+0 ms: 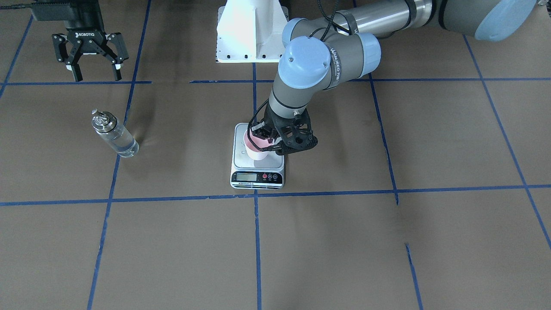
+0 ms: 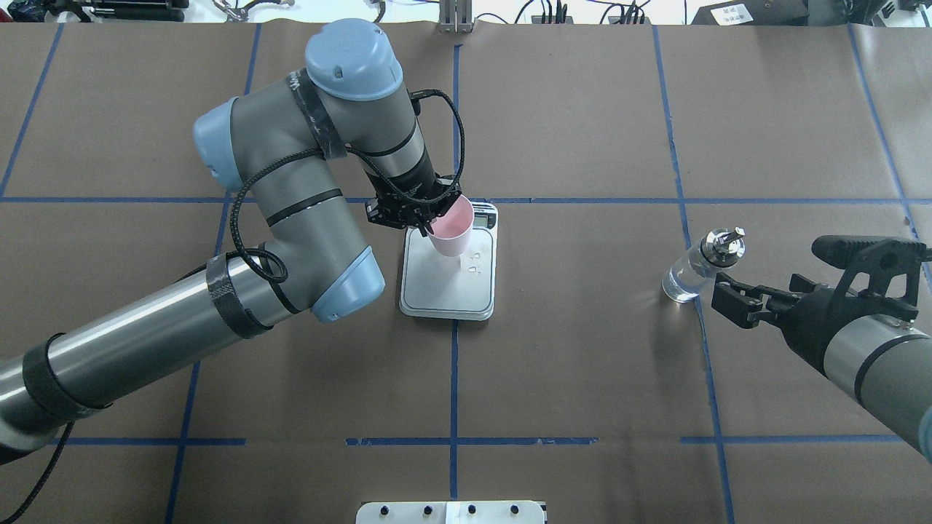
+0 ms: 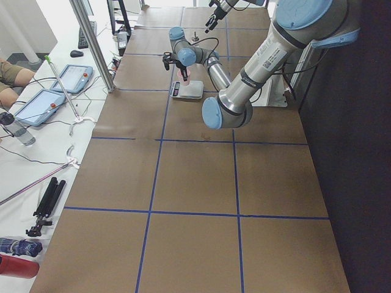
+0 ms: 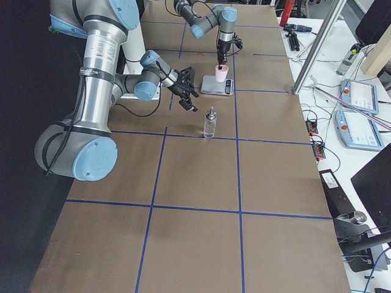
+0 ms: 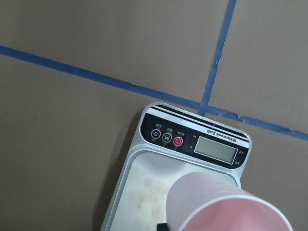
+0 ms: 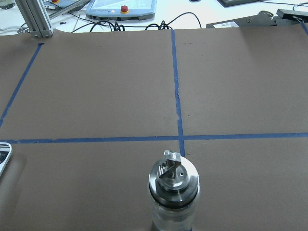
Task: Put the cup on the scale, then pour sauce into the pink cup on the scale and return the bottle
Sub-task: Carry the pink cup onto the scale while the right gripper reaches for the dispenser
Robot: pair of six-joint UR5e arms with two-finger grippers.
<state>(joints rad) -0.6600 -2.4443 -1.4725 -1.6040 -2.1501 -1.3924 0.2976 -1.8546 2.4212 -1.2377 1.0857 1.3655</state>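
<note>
Left end effector (image 2: pixel 422 224) pinches cup (image 2: pixel 453 229) rim over scale (image 2: pixel 444 295).

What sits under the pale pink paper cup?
The silver-grey platform of the flat kitchen scale, with droplets. The cup hides its own base, so contact cannot be told.

The worktop (image 1: pixel 344 241) is covered in matt brown paper. The bottle (image 1: pixel 118 140) is formed of clear glass, topped with polished metal. The cup (image 2: pixel 451 229) appears matt, paper-like.
</note>
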